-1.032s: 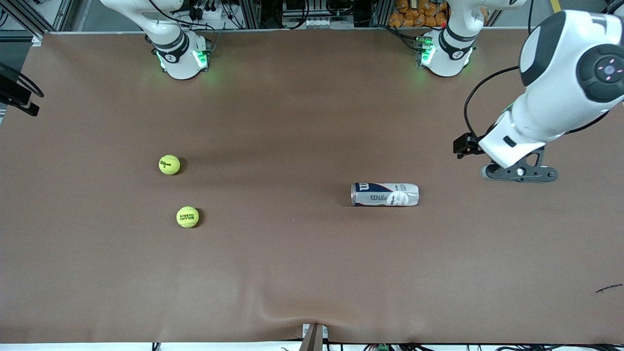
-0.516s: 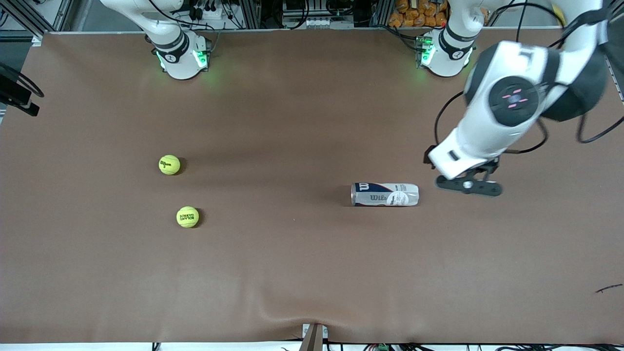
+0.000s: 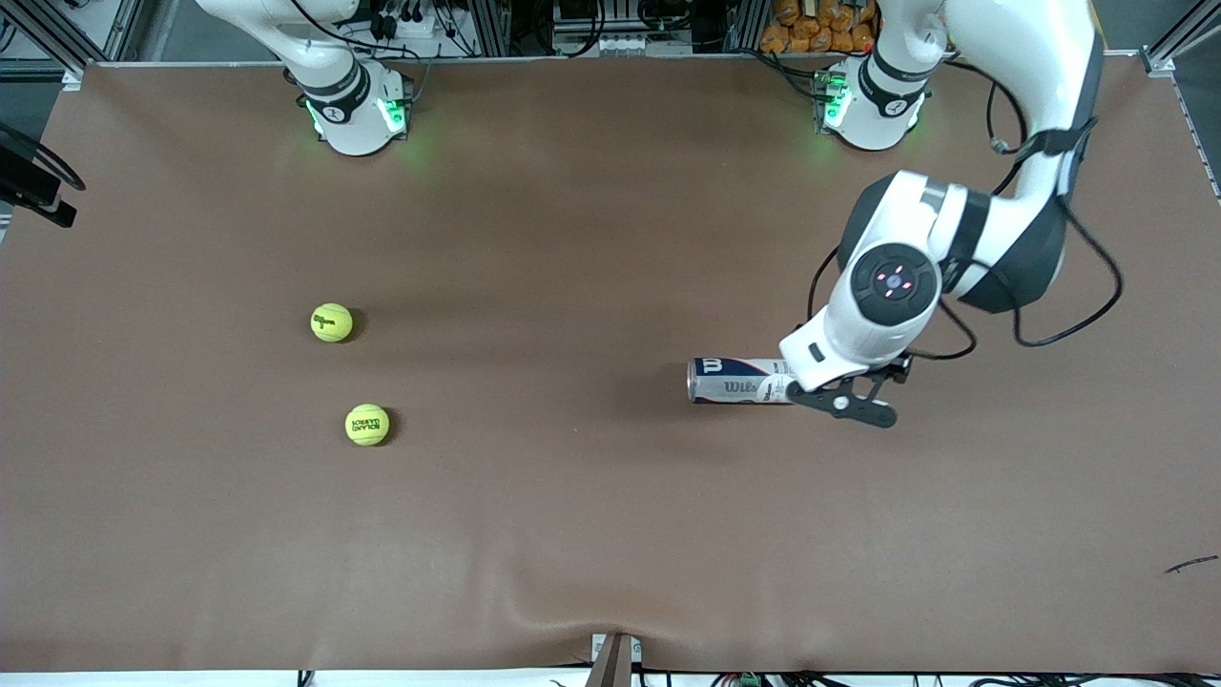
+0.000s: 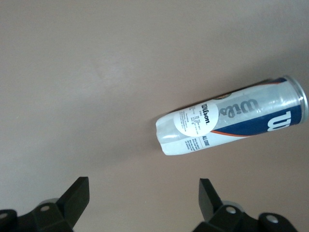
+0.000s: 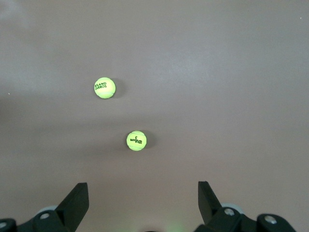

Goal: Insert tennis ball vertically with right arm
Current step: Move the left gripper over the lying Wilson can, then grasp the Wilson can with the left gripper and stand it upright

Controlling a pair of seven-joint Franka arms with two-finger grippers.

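Note:
Two yellow-green tennis balls lie on the brown table toward the right arm's end: one (image 3: pixel 331 322), and one (image 3: pixel 367 425) nearer the front camera. Both show in the right wrist view (image 5: pixel 136 140) (image 5: pixel 105 88). A Wilson ball can (image 3: pixel 739 380) lies on its side mid-table. My left gripper (image 3: pixel 841 403) hangs over the can's end toward the left arm's end of the table. It is open and empty (image 4: pixel 142 198), with the can (image 4: pixel 231 118) below it. My right gripper (image 5: pixel 142 198) is open and empty, high above the table, and partly in the front view.
The right arm's base (image 3: pixel 348 105) and the left arm's base (image 3: pixel 868 100) stand at the table's back edge. A thin dark scrap (image 3: pixel 1192 565) lies near the left arm's end. My black right gripper juts in at the right arm's end.
My left arm has swung in from the left arm's end of the table and lowered over the can's end. The can and both balls have not moved.

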